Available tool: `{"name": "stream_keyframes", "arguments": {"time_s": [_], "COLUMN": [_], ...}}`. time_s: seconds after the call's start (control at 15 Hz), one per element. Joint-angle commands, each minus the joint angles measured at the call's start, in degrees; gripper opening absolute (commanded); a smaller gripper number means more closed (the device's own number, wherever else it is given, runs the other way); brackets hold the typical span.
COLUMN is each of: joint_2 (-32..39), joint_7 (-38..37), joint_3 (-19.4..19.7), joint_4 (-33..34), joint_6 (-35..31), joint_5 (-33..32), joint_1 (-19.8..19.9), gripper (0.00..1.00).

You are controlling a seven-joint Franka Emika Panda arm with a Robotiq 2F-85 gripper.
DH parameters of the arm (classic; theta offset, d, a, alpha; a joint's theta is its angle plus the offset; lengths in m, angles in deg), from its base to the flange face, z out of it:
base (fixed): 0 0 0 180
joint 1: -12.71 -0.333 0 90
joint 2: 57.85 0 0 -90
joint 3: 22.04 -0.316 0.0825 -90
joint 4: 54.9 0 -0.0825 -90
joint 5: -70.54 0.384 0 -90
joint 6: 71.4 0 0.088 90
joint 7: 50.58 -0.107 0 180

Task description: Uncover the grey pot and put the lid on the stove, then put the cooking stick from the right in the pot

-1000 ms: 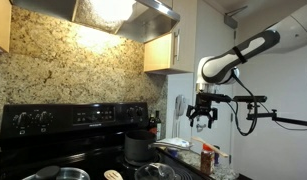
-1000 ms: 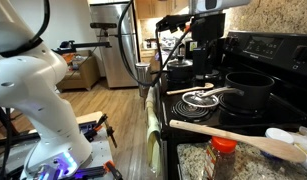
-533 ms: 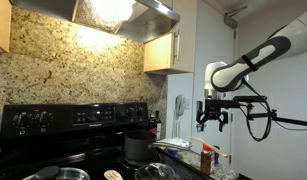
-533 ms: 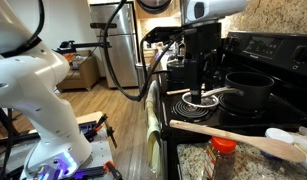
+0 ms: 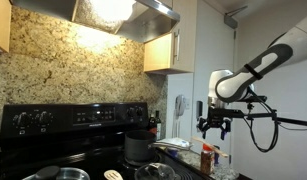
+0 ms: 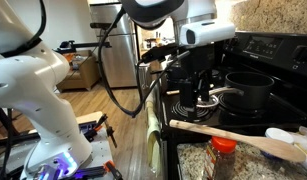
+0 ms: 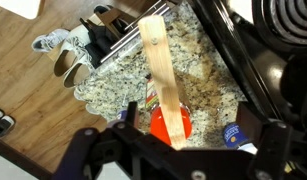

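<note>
At the left of the kitchen in an exterior view, the stove (image 5: pixel 53 118) has been left behind. Over the last second the arm (image 5: pixel 248 68) has moved a little sideways and lower, out past the side of the range, and now hangs above the granite counter (image 7: pixel 198 75) beside it. I read that as the first half of the task being done and the second half begun. The grey pot (image 5: pixel 138 148) stands at the back of the cooktop with no cover on it. What looks like the lid (image 5: pixel 153 172) rests apart from it toward the front, though the frame edge cuts it. The gripper (image 5: pixel 213 127) points down with its jaws spread wide and nothing between them. The cooking stick (image 7: pixel 161 80) lies across a red-capped jar straight below it, untouched, running up the middle of the wrist view. The jar (image 7: pixel 185 128) sits right at the near part of the stick, under it. A pinch there risks knocking the jar, while farther along the wood is bare. The stove's side edge runs close on one flank and the counter's front edge lies at the stick's far end, but the air above looks open for a straight lift and a carry back to the pot
</note>
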Motion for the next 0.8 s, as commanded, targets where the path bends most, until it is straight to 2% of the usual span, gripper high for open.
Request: {"name": "stream_keyframes", "arguments": {"time_s": [0.0,0.2,0.6,0.67,0.73], "joint_2": [-0.02,0.51,2.43,2.87,3.2], "joint_7": [6.04,11.92,18.05,19.2,19.98], "joint_3": [-0.09,0.39,0.99,1.27,1.43], "joint_4": [-2.7,-3.51,-3.14,-3.05,-2.97], "joint_6": [-2.88,-2.7,-1.66,-1.78,-1.76], "joint_5": [-0.41,0.76,1.19,1.73,1.94], "joint_1": [0.4,-0.01,-0.06,-0.29,-0.35], "gripper": [1.0,1.0,1.0,0.8,0.74]}}
